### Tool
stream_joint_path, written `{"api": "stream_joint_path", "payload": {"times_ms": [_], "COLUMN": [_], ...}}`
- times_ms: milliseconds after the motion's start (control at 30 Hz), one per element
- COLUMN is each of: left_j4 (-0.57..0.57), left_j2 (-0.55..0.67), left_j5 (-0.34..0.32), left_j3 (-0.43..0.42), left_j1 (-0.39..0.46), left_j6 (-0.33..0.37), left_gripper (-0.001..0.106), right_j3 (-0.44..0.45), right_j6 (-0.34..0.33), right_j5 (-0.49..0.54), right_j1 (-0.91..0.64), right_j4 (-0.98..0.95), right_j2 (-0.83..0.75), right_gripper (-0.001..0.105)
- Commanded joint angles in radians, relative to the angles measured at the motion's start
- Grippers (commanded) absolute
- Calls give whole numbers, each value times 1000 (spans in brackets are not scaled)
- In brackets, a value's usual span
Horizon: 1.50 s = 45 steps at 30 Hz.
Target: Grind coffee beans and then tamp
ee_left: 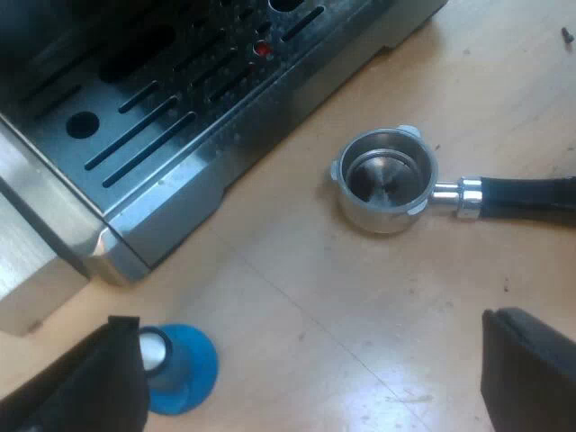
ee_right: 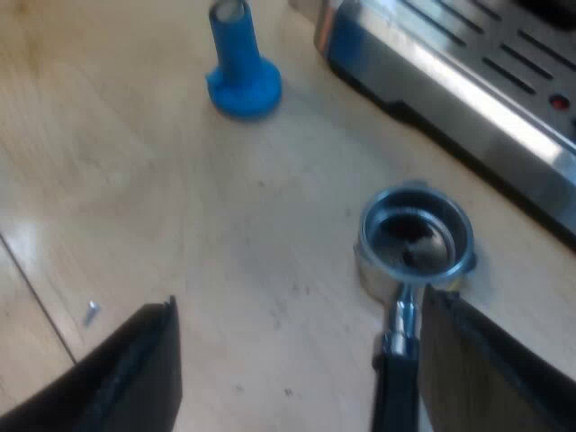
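Note:
The metal holder (ee_left: 387,180) lies loose on the wooden table, its basket bare and shiny, just off the espresso machine's drip tray (ee_left: 153,135). Its dark handle (ee_left: 526,196) points away from the machine. A blue tamper (ee_left: 180,369) stands upright on the table beside one finger (ee_left: 90,387) of my left gripper (ee_left: 306,382), which hangs open above the table with nothing in it. My right gripper (ee_right: 301,369) is open too, low over the holder (ee_right: 416,238). The handle (ee_right: 396,378) runs between its fingers, close against one finger (ee_right: 486,360). The tamper (ee_right: 241,63) stands beyond.
The machine's steel front edge (ee_right: 468,99) and slotted drip tray border the work area. A small screw (ee_right: 90,312) lies on the bare wood (ee_right: 180,207) off to the side of tamper and holder. Another tiny dark bit (ee_left: 567,36) lies farther off.

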<state>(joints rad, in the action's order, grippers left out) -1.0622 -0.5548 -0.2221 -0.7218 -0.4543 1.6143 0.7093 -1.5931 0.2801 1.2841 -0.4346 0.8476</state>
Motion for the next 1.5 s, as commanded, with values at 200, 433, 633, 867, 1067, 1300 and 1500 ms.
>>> {"api": "stream_joint_path", "payload": {"times_ms": [200,433,633,867,1067,1300,1500], "left_j4": [-38,-49,-45,-5,50,116,153], "left_j2": [2,-3,-71,-207,-345,-539,-666], "left_j5": [34,121,121,118,115,119,119], "left_j3": [-23,-23,-23,-23,-3,1,1], "left_j1": [-8,9,141,163,161,161,161], "left_j6": [110,115,78,57,52,52,48], "left_gripper": [77,77,77,77,77,77,77], "right_j3": [7,7,7,7,7,7,7], "right_j6": [-40,-40,-40,-41,-41,-41,-41], "right_j5": [4,6,-8,-8,-8,-8,-8], "right_j1": [2,2,2,2,2,2,2], "right_j4": [236,358,453,484,484,484,484], "right_j2": [144,268,353,387,386,386,386], "right_gripper": [73,71,71,71,71,71,71]}}
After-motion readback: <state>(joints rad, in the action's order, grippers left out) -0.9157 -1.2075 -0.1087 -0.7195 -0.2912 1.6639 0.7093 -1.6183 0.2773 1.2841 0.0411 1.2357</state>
